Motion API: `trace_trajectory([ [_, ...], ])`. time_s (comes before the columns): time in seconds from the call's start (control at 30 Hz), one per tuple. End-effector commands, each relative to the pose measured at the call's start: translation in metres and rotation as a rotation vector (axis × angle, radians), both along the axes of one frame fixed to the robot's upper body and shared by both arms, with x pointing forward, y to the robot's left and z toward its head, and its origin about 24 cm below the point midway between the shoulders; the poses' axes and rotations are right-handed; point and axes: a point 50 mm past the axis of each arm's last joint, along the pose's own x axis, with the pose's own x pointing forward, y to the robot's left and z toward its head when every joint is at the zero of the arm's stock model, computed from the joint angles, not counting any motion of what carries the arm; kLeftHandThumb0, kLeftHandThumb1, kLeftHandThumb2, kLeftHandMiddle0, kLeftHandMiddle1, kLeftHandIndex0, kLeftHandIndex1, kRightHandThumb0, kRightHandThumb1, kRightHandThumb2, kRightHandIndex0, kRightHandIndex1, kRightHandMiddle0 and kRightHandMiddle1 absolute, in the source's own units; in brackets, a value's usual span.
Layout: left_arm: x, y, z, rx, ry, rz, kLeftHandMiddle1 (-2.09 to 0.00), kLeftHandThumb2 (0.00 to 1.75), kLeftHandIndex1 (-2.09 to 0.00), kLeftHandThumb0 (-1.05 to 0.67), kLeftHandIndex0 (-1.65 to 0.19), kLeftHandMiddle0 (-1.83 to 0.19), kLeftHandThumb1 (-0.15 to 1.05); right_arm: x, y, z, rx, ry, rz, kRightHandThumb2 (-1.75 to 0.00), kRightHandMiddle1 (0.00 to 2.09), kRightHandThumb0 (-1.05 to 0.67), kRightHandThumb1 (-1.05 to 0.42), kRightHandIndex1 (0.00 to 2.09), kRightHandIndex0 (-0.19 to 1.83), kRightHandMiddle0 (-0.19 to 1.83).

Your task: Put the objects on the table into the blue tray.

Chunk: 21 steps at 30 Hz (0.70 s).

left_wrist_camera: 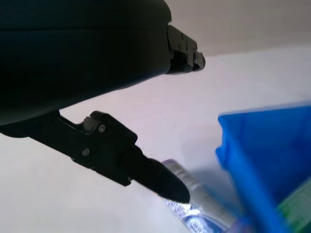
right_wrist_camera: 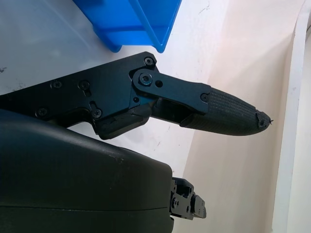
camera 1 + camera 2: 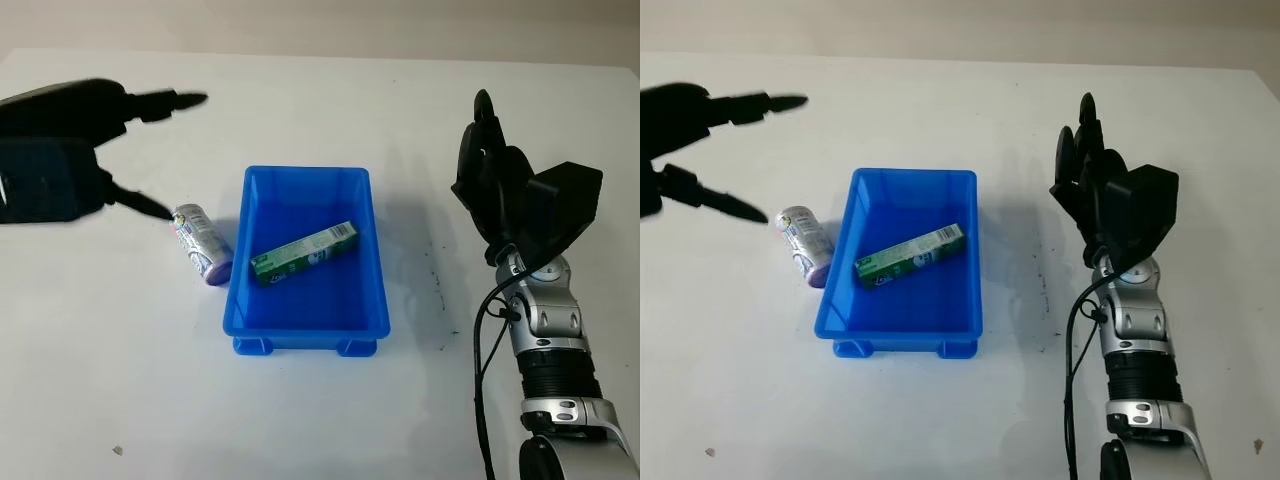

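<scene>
Remaining outside the blue tray (image 3: 304, 335) at centre frame: one can (image 3: 202, 243), lying just left of it. Green box (image 3: 304, 253) already inside. Left hand (image 3: 70, 160), open wide, hovers beside the can; right hand (image 3: 500, 185) open, idle at right.

On the table (image 3: 330, 420) the tray (image 3: 305, 322) sits near the middle with a box (image 3: 303, 253) lying slantwise inside it, a can (image 3: 202, 243) lies on its side just left of the tray, the left hand (image 3: 70, 160) open beside that can and the right hand (image 3: 500, 185) open, raised well to the tray's right.
</scene>
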Motion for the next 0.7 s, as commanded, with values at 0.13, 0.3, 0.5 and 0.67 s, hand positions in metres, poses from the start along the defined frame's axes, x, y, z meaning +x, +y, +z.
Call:
trace_trajectory([
  [0.13, 0.004, 0.0, -0.005, 0.227, -0.039, -0.067, -0.06, 0.06, -0.07, -0.41, -0.16, -0.18, 0.8, -0.003, 0.0, 0.0, -0.005, -0.007, 0.008, -0.74, 0.0, -0.89, -1.05, 0.0, -0.19, -0.19],
  [0.3, 0.007, 0.0, -0.017, 0.28, -0.104, -0.149, -0.09, 0.05, -0.1, -0.42, -0.26, -0.3, 0.77, -0.004, 0.001, -0.001, 0.003, 0.0, 0.002, -0.74, 0.0, -0.89, -1.05, 0.0, -0.19, -0.19],
  [0.5, 0.011, 0.0, -0.028, 0.327, -0.093, -0.15, -0.07, 0.06, -0.1, -0.43, -0.29, -0.33, 0.8, -0.004, 0.0, -0.001, 0.005, -0.001, -0.002, -0.74, 0.0, -0.88, -1.05, 0.0, -0.19, -0.19],
  [0.67, 0.015, -0.001, -0.034, 0.342, -0.103, -0.171, -0.07, 0.06, -0.09, -0.44, -0.31, -0.37, 0.79, -0.004, -0.001, 0.0, -0.002, -0.006, 0.007, -0.74, 0.0, -0.88, -1.05, 0.0, -0.19, -0.19],
])
